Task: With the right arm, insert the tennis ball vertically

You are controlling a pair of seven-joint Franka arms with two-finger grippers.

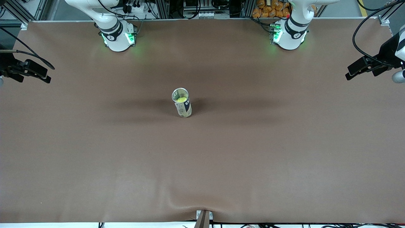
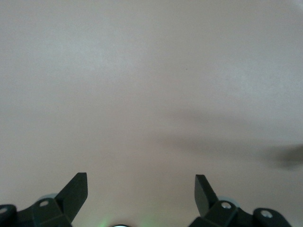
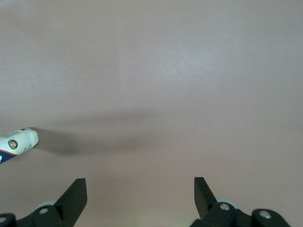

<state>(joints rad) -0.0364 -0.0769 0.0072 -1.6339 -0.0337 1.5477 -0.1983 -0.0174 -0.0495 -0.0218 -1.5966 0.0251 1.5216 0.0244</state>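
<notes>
I am holding my right gripper (image 3: 140,196) wide open and empty over bare table (image 1: 95,152) at the right arm's end. The tennis ball (image 1: 181,99) is sitting inside the upright can (image 1: 182,104) mid-table — roughly at 12 o'clock from the front camera. My left gripper (image 2: 141,193) is waiting, gaping open too, grasping nothing.

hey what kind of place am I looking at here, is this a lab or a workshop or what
Most likely a robotics lab: two white arm bases bolted along a brown-covered table, aluminium framing and cables at its edge, and a lone tennis ball can standing upright mid-table.
</notes>
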